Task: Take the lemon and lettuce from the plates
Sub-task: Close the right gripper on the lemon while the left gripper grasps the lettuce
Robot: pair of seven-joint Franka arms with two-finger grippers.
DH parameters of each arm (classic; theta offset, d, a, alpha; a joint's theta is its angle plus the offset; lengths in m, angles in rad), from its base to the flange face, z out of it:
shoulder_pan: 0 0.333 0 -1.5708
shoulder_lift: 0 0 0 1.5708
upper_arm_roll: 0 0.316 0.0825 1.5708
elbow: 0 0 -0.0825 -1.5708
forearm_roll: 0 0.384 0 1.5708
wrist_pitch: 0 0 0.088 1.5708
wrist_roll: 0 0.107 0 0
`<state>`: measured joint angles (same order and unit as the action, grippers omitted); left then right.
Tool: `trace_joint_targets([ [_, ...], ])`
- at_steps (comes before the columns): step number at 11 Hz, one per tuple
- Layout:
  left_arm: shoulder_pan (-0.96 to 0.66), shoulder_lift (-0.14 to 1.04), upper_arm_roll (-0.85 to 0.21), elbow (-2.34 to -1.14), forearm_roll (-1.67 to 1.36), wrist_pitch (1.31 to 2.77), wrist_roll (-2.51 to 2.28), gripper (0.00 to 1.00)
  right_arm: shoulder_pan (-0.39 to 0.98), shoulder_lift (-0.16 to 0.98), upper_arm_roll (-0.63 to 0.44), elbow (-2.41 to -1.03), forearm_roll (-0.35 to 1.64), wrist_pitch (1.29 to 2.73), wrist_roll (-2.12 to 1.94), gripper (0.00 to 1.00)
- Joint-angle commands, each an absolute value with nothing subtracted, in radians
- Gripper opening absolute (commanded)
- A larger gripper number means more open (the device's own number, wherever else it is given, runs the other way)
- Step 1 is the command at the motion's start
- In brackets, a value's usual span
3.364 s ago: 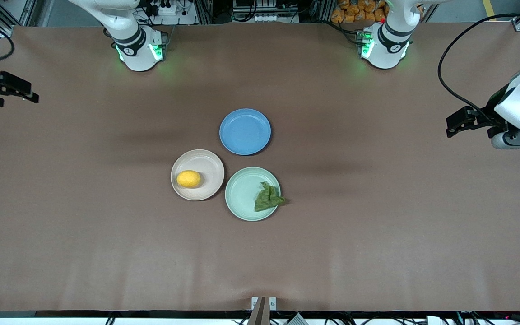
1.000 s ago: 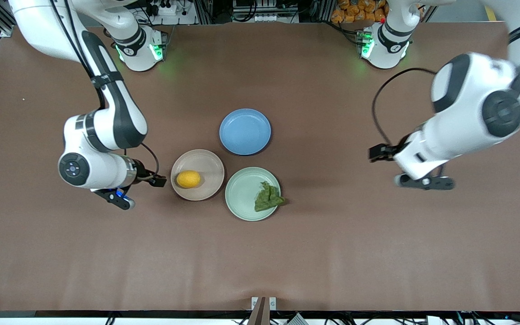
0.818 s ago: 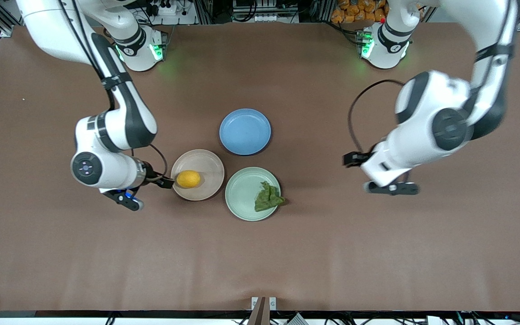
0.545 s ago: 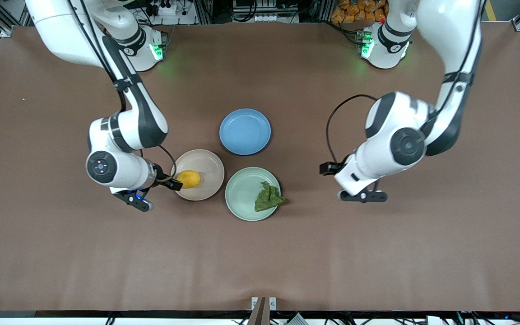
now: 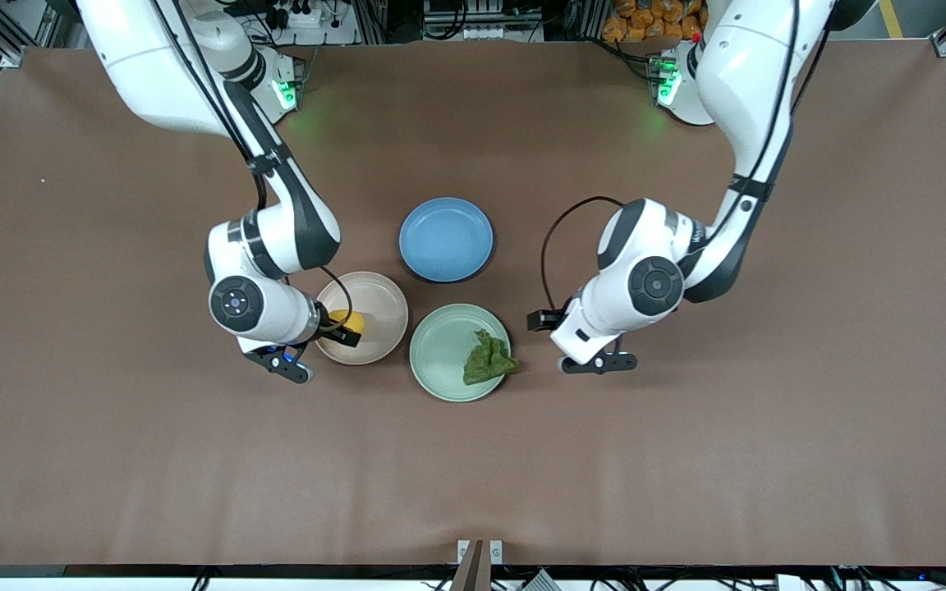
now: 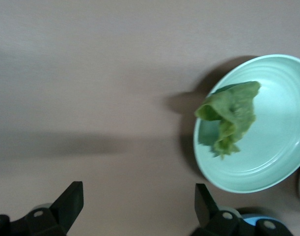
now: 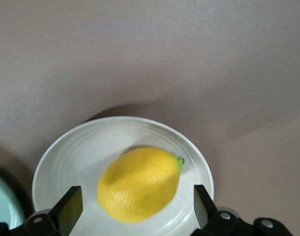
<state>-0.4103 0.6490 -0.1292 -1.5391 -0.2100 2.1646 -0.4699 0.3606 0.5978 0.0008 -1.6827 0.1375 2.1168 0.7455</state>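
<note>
The yellow lemon (image 7: 140, 184) lies on the beige-pink plate (image 5: 381, 302), half covered by my right hand in the front view. My right gripper (image 7: 137, 209) hangs open just over that plate, one finger on each side of the lemon (image 5: 355, 318), touching nothing. The dark green lettuce (image 5: 488, 359) lies on the mint green plate (image 5: 440, 353), at the rim toward the left arm's end. My left gripper (image 5: 545, 328) is open over bare table beside that plate. In the left wrist view the lettuce (image 6: 228, 115) and its plate (image 6: 277, 147) sit off to one side of the left gripper (image 6: 138, 211).
An empty blue plate (image 5: 446, 239) sits farther from the front camera than the other two, almost touching them. The brown table (image 5: 686, 460) spreads wide around the three plates. The mint plate's rim (image 7: 2, 201) shows at the edge of the right wrist view.
Both arms have swung in from the table's ends toward the plates. The right gripper has come over the lemon; the left gripper has closed in on the mint plate. Both stayed open.
</note>
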Motion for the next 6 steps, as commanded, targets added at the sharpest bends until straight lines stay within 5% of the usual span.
trace_joint_targets([
  [1,-0.445,0.703,-0.121,-1.514,-0.282,2.253,-0.526,1.0,0.362,0.675,-0.003,-1.643,0.129,2.167,0.888,1.0],
  [6,-0.465,0.744,-0.123,-1.513,-0.319,2.354,-0.554,1.0,0.362,0.68,-0.003,-1.644,0.135,2.149,1.021,1.0],
])
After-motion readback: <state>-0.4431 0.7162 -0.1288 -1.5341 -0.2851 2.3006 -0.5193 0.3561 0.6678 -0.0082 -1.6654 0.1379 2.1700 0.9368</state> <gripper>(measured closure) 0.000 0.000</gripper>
